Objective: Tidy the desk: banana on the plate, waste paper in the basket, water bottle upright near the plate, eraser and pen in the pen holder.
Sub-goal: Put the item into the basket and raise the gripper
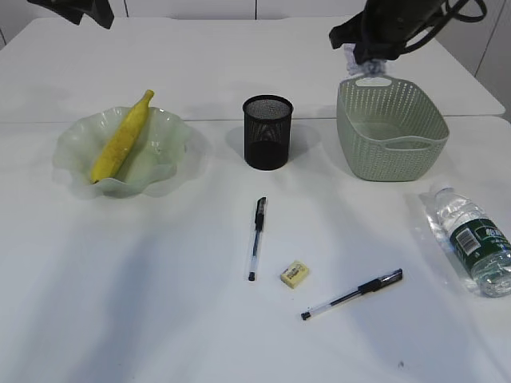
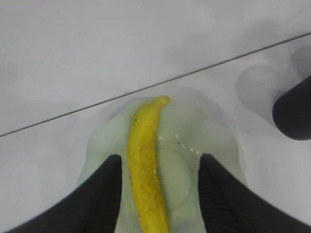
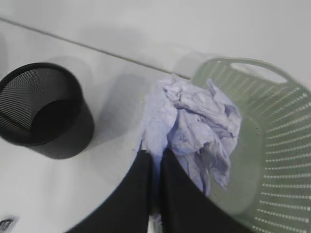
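Your right gripper (image 3: 154, 160) has its jaws pressed together on a fold of the paper (image 3: 194, 121), pinching it so the crumpled bulk hangs free by the left rim of the basket (image 3: 286, 145). That pinch on one edge looks deliberate: the wad can drop clear once you are fully above the basket's opening.

Your left gripper (image 2: 158, 189) has its jaws spread, well above the banana (image 2: 145, 165) and apparently not touching it. The banana lies in the plate (image 2: 214, 141), well left of the basket, so that item looks done.

The holder (image 1: 267, 132) stands just left of the basket. In front of the basket lie two pens (image 1: 255, 238) (image 1: 353, 294) with the eraser (image 1: 295, 274) between them; the bottle (image 1: 471, 238) lies on its side near the basket's right front corner.
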You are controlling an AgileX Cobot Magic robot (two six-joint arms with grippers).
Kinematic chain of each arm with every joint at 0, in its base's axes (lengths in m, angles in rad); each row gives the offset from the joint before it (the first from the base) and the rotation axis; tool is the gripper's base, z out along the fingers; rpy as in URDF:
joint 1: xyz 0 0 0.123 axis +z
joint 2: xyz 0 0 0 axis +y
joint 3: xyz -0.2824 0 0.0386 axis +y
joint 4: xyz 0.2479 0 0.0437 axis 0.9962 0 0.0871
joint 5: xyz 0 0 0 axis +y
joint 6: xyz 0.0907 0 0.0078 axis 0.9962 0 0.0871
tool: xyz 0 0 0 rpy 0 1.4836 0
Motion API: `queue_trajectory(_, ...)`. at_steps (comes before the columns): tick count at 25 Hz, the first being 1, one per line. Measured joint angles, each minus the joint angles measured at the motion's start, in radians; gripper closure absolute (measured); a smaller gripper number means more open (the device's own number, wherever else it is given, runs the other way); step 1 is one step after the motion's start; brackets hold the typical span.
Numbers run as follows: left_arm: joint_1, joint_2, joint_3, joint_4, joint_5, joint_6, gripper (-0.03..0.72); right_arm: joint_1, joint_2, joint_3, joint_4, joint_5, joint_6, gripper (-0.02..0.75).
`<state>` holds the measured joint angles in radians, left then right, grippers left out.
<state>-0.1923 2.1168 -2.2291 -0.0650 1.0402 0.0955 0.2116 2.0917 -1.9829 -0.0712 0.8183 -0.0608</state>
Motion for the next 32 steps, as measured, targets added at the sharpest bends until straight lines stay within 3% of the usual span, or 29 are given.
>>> queue_trajectory(9,0.000,0.000,0.000,0.000,0.000,0.000,0.331,-0.113,0.018,-0.002,-0.006,-0.046,0.033,0.727)
queue_trajectory(20,0.000,0.000,0.000,-0.014,0.000,0.000,0.331,-0.119,0.138,-0.003,-0.008,-0.040,0.036,0.712)
queue_trajectory(23,0.000,0.000,0.000,-0.014,0.004,0.000,0.331,-0.119,0.153,-0.003,-0.004,-0.040,0.036,0.659)
queue_trajectory(29,0.000,0.000,0.000,-0.014,0.016,0.000,0.331,-0.119,0.156,-0.003,0.004,-0.042,0.036,0.446)
queue_trajectory(32,0.000,0.000,0.000,-0.016,0.028,0.000,0.331,-0.119,0.156,-0.003,0.007,-0.042,0.036,0.416)
